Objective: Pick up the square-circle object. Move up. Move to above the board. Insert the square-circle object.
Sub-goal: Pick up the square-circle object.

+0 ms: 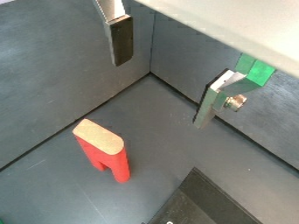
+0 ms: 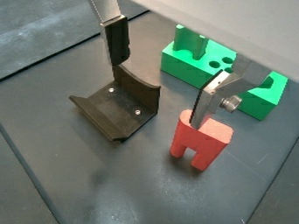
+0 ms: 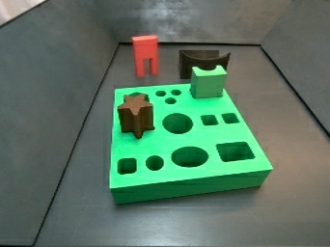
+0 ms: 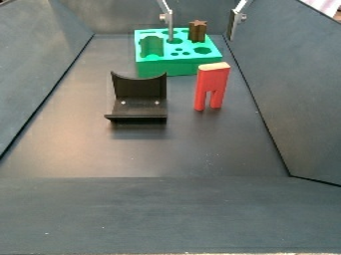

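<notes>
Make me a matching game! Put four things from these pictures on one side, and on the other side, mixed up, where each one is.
Things:
1. red block
2. star block
3. small green block
4. gripper

Places:
A. standing in the board
B. above the floor, holding nothing
C. on the floor, standing on two legs
D. on the board's far edge

Pairs: 1-C, 2-A, 3-D, 4-B

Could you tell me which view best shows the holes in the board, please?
A side view: the board fills it, holes facing the camera. In the other side view it is far; one wrist view shows an edge. The gripper hovers open.
</notes>
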Robot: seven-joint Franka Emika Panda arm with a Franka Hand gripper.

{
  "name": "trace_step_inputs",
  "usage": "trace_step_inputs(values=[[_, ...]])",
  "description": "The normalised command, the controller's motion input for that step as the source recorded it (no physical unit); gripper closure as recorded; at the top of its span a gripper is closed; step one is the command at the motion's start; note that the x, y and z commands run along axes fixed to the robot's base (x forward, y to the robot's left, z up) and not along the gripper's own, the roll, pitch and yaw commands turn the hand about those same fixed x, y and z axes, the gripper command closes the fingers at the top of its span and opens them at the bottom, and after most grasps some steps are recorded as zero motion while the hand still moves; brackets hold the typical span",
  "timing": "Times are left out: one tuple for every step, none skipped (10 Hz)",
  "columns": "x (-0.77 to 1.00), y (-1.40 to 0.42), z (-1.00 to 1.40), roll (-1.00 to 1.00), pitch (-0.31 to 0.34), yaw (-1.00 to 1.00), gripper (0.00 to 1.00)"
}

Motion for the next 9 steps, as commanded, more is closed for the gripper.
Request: trace_step_inputs(values=[[-0.01,0.00,0.00,0.00,-0.006,0.00,0.00],[-0.03,-0.27,-0.47,-0.07,-0.071,0.00,0.00],[-0.32,-0.69,-0.77,0.00,-0.037,0.01,0.00],[-0.25,-0.82,-0.97,0.05,0.000,0.11,0.00],[-0.21,-0.75,-1.00,0.01,0.000,0.13,0.00],[-0.12,-0.44,-1.00,0.00,-0.003,0.44,0.00],[-0.11,-0.14,-0.29,-0.08,-0.097,0.19,0.00],[-0.05,-0.13,-0.06,0.00,-0.060,0.05,0.00],[-0.44,0.21,-0.40,0.00,-0.114,0.05,0.00]])
